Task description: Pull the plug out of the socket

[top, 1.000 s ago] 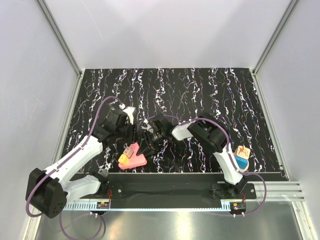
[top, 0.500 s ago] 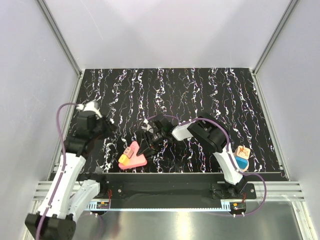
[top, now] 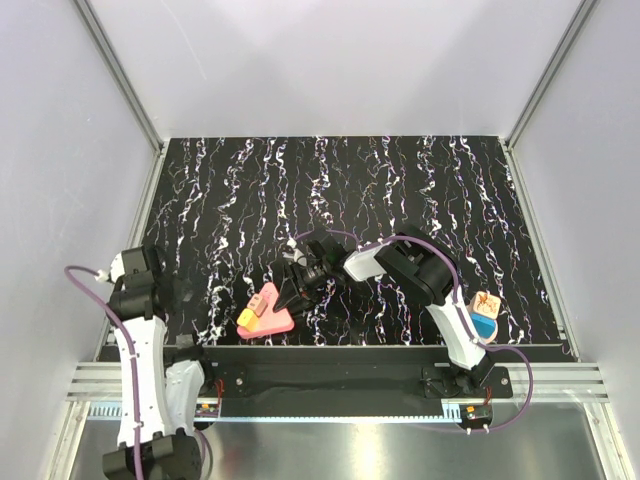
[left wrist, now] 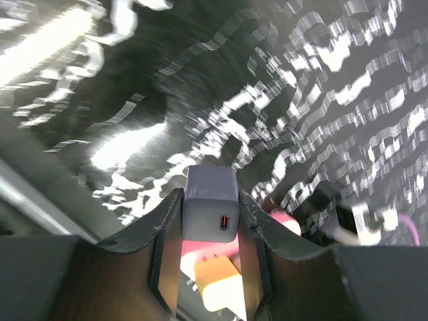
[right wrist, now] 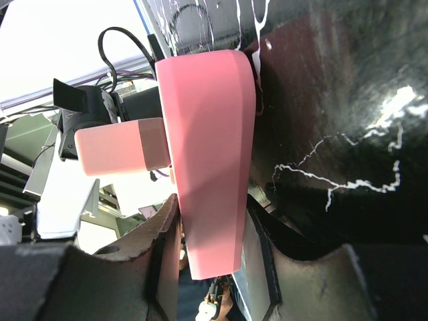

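Observation:
My left gripper (left wrist: 210,224) is shut on a light grey cube plug (left wrist: 210,202) with a small port on its near face. In the top view this gripper (top: 137,276) is at the table's far left edge, well away from the socket. The pink socket (top: 270,312) lies near the front centre with a yellow plug (top: 246,317) still stuck in it. Both show behind the grey plug in the left wrist view, socket (left wrist: 289,225) and yellow plug (left wrist: 218,284). My right gripper (right wrist: 210,234) is shut on the pink socket (right wrist: 210,147), also seen from above (top: 300,283).
A pale pink block (right wrist: 120,148) sticks out of the socket's side. A wooden block on a blue piece (top: 485,314) sits at the front right, beside the right arm's base. The metal rail (top: 330,378) runs along the near edge.
My left arm has swung from the socket at the centre out to the far left edge, taking the grey plug with it. The right gripper and the socket have stayed put.

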